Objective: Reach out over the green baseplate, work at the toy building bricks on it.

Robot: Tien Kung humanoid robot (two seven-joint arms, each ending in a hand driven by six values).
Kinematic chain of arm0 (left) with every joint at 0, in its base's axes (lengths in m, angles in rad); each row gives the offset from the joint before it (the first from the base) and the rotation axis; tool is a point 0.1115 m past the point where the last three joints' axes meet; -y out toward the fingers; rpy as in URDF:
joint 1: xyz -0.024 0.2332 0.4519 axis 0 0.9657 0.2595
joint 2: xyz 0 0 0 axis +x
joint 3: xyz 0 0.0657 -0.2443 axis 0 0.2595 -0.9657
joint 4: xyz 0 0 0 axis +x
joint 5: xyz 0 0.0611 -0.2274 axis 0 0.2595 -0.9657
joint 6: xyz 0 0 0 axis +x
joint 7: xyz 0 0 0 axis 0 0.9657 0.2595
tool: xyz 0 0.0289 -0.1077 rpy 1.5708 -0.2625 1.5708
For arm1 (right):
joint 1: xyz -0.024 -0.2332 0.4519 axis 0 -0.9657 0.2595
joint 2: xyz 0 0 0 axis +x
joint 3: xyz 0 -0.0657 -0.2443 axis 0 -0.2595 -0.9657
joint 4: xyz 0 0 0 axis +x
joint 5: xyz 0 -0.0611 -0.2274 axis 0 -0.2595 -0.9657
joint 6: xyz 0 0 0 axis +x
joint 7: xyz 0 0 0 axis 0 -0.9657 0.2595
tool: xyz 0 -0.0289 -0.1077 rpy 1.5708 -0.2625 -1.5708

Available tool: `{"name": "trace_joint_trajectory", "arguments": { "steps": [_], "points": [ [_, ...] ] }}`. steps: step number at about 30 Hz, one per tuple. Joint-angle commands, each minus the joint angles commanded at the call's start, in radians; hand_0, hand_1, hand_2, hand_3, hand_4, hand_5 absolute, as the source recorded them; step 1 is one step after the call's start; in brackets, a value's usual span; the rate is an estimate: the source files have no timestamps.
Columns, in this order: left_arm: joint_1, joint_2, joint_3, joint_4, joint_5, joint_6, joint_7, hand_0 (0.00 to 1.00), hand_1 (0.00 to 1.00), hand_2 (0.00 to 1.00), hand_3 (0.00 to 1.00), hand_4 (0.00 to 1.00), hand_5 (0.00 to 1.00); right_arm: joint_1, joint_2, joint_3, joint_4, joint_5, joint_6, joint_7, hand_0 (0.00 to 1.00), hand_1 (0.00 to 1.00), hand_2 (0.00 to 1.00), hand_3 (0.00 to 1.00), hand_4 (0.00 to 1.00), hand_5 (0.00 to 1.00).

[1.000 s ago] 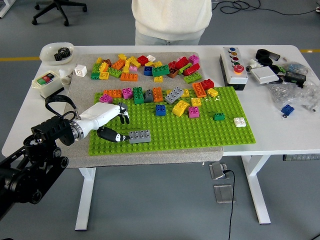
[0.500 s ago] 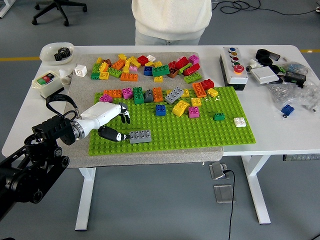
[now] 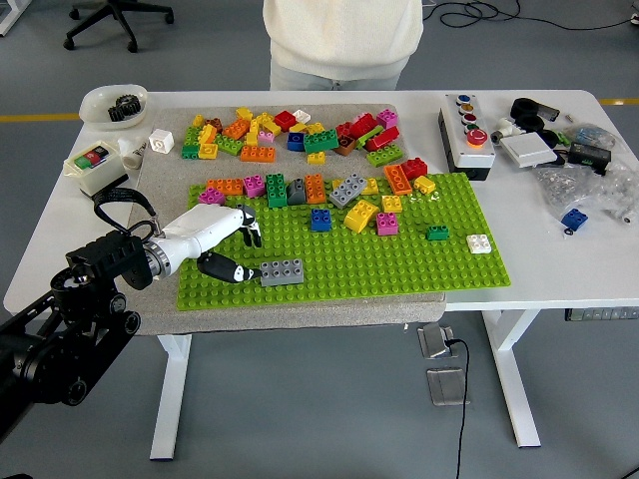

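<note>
Left hand (image 3: 228, 244), white-shelled with black fingers, reaches in from eight o'clock over the near-left corner of the green baseplate (image 3: 399, 264); its thumb (image 3: 222, 268) lies low with the tip touching the left end of a grey brick (image 3: 282, 271), while the other fingers (image 3: 250, 230) curl down above it, apart from the brick; the hand grips nothing, fingers loosely bent rather than clamped. The grey brick sits flat on the baseplate at about seven o'clock on the plate, near its front edge. Toward twelve o'clock a row of bricks stands along the plate's far edge: orange, magenta, a green brick (image 3: 276, 189), grey, yellow; a blue brick (image 3: 319, 220) lies near the middle; a small dark green brick (image 3: 437, 233) and a white brick (image 3: 479, 242) lie at three o'clock. A loose pile of bricks (image 3: 290, 133) rests on the grey mat beyond the plate. A person in a cream top (image 3: 341, 40) stands at the table's far side.
</note>
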Motion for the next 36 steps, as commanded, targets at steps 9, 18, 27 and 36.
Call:
{"name": "trace_joint_trajectory", "arguments": {
  "steps": [9,18,27,36],
  "points": [
    [0.0,0.001,0.0,0.001,0.0,0.0,0.001,0.788,0.693,0.556,0.549,0.839,0.338,-0.001,0.0,0.0,0.0,-0.001,0.0,0.0,0.729,0.609,0.615,0.521,0.717,0.528],
    [0.002,0.021,-0.062,-0.042,0.0,-0.007,0.013,0.79,0.694,0.555,0.549,0.834,0.338,-0.005,0.0,0.003,0.0,-0.003,0.0,-0.001,0.73,0.609,0.617,0.521,0.717,0.527],
    [0.034,0.04,-0.071,-0.13,0.0,-0.047,0.02,0.791,0.693,0.555,0.544,0.839,0.338,-0.008,-0.001,0.004,0.0,-0.004,0.0,-0.001,0.73,0.609,0.616,0.52,0.716,0.527],
    [0.079,0.048,-0.046,-0.212,0.0,-0.075,0.021,0.819,0.71,0.597,0.562,0.886,0.379,-0.008,-0.001,0.005,0.0,-0.006,0.0,-0.001,0.73,0.609,0.616,0.52,0.716,0.527]
  ]
}}
